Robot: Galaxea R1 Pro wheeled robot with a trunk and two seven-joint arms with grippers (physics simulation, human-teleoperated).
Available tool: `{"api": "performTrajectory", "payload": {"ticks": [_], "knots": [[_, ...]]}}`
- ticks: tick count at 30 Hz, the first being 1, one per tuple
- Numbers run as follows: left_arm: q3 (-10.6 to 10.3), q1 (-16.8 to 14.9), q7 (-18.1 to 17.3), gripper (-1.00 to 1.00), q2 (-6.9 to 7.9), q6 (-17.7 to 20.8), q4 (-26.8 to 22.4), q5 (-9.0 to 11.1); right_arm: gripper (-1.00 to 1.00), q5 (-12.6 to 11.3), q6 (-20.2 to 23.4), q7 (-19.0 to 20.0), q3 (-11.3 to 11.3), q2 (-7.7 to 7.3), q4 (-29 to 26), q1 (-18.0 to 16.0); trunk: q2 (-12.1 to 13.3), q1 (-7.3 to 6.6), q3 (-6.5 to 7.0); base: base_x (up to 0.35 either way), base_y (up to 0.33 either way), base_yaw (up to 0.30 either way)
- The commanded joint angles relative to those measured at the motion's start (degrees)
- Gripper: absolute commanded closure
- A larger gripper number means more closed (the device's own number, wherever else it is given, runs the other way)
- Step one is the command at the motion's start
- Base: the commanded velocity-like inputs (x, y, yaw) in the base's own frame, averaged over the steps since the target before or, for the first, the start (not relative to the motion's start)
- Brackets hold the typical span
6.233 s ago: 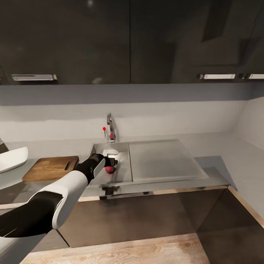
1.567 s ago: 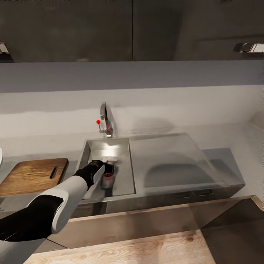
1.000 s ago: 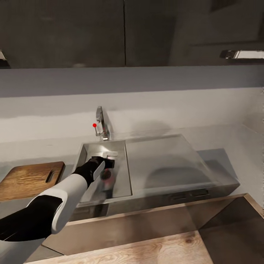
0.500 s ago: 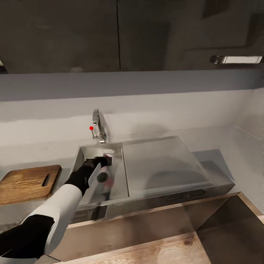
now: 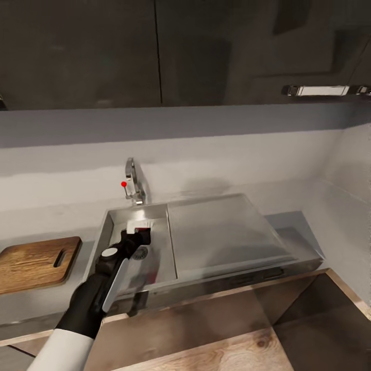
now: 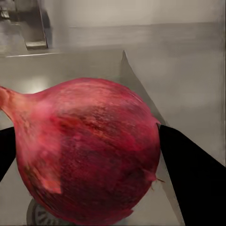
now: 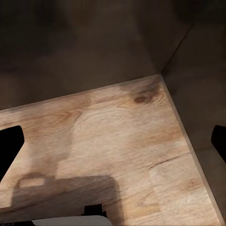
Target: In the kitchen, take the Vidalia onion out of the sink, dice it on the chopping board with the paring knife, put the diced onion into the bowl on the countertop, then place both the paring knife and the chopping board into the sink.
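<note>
- wood floor (image 7: 117,141) under the right hand (image 7: 113,141); its two dark fingers sit wide apart at the frame edges with nothing between them, so that hand is open and idle, well away from the work
- left hand (image 5: 138,238) reaches from the near edge into the sink (image 5: 159,268) basin, forearm running near-to-far over the front rim
- left wrist view: Vidalia onion (image 6: 87,153) sits squarely between the two dark fingers (image 6: 188,179), touching both sides; hand clamped on the onion; stem tip points off to one side, across the line of the fingers
- drain grille (image 6: 40,217) shows just below the onion in the wrist view; onion looks clear of the basin floor, though contact can't be fully ruled out
- judgement: pick is made, lift-out is the step in hand; dicing, bowl and sink drop-off all left to do
- key relation: chopping board (image 5: 36,263) lies on the counter (image 5: 46,301) to the robot's left of the sink, beyond the basin's left wall; long axis runs left-right, slot end nearest the sink; left arm is the nearer one
- next move likely needs up over the rim, then leftward
- tap (image 5: 132,183) at the far rim of the basin, drainboard to its right; knife and bowl not made out
</note>
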Motion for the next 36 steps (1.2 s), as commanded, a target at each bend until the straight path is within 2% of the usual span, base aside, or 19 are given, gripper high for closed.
{"api": "performTrajectory", "payload": {"ticks": [1, 3, 7, 20, 36], "knots": [[-0.1, 0.9, 0.3, 1.0, 0.48, 0.7, -2.1, 0.7, -1.0, 0.2, -0.1, 0.5, -0.4, 0.09, -0.1, 0.0, -0.1, 0.02, 0.03, 0.0, 0.0, -0.08], [-0.1, 3.5, 0.3, 1.0, 1.23, 3.3, -7.1, 0.7, -1.0, 0.2, -0.1, 0.5, -0.4, 0.09, -0.1, 0.0, -0.1, 0.02, 0.21, 0.0, 0.0, -0.08], [-0.1, 4.3, 0.3, 1.0, 1.39, 4.7, -8.7, 0.7, -1.0, 0.2, -0.1, 0.5, -0.4, 0.09, 0.0, 0.0, -0.1, 0.02, 0.57, -0.038, 0.034, -0.047], [-0.1, 4.5, 0.3, 1.0, 1.49, 5.1, -9.5, 0.7, -1.0, 0.3, -0.1, 0.4, -0.4, 0.09, 0.0, 0.0, -0.1, 0.02, 1.36, -0.089, 0.236, 0.088], [-0.1, 4.6, 0.3, 1.0, 1.5, 5.1, -9.5, 0.7, -1.0, 0.3, -0.1, 0.4, -0.4, 0.09, 0.0, 0.0, -0.1, 0.02, 1.39, -0.003, 0.025, 0.003]]}}
